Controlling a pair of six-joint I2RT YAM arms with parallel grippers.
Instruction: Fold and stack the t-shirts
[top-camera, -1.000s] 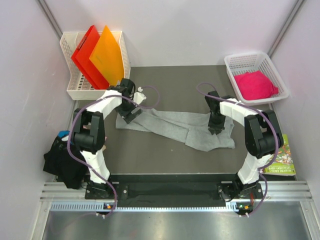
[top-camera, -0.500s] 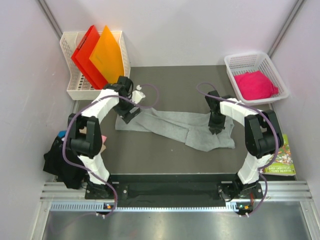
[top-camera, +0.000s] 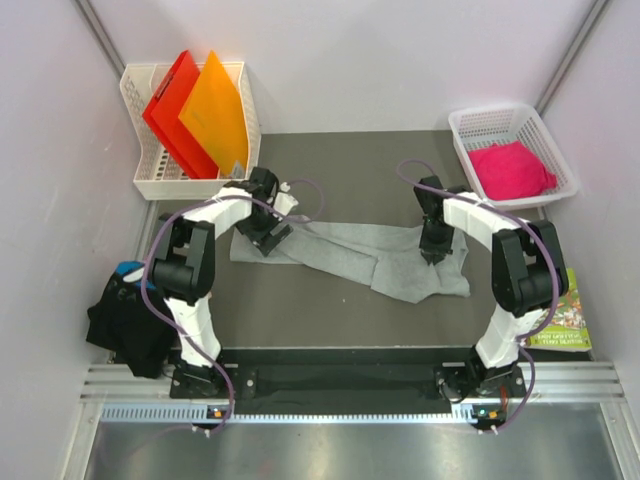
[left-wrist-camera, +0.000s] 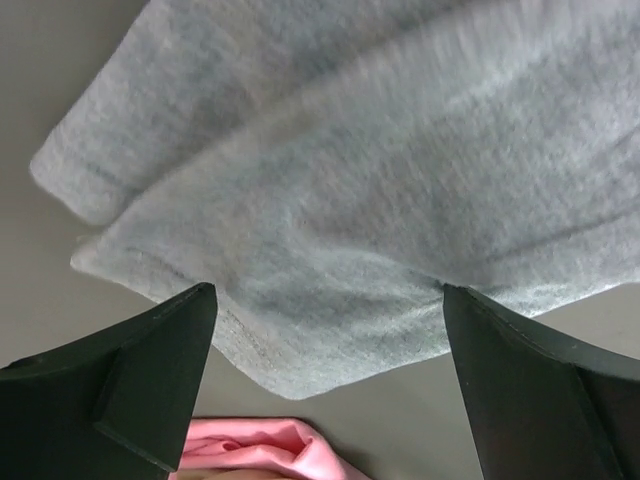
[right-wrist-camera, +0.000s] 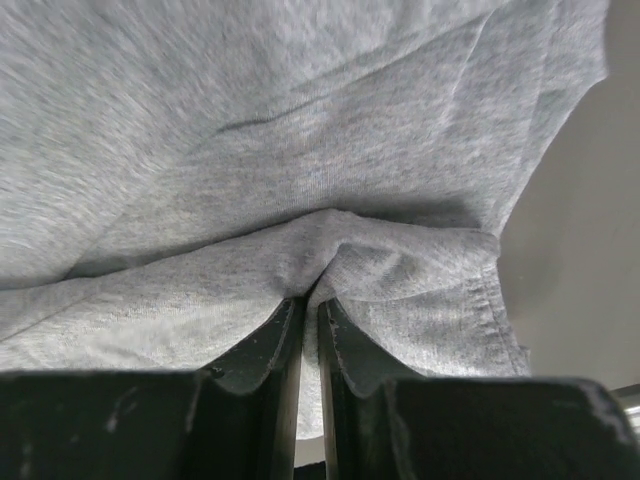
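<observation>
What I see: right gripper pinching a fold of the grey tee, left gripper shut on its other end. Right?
No: the left gripper is open, jaws spread wide above the edge of the grey tee, holding nothing, as the left wrist view shows. The right gripper does pinch a fold of the tee.

- Cut off by the top and right edges of the left wrist view: grey t-shirt (left-wrist-camera: 400, 170); by top, left and bottom in the right wrist view.
- Cut at the bottom edge, impossible to identify: pink cloth (left-wrist-camera: 255, 455).
- Partly covered by left arm (top-camera: 185, 265): black t-shirt (top-camera: 120, 325), print too small to read.
- Half hidden behind right arm (top-camera: 520, 270): green book (top-camera: 568, 318).
</observation>
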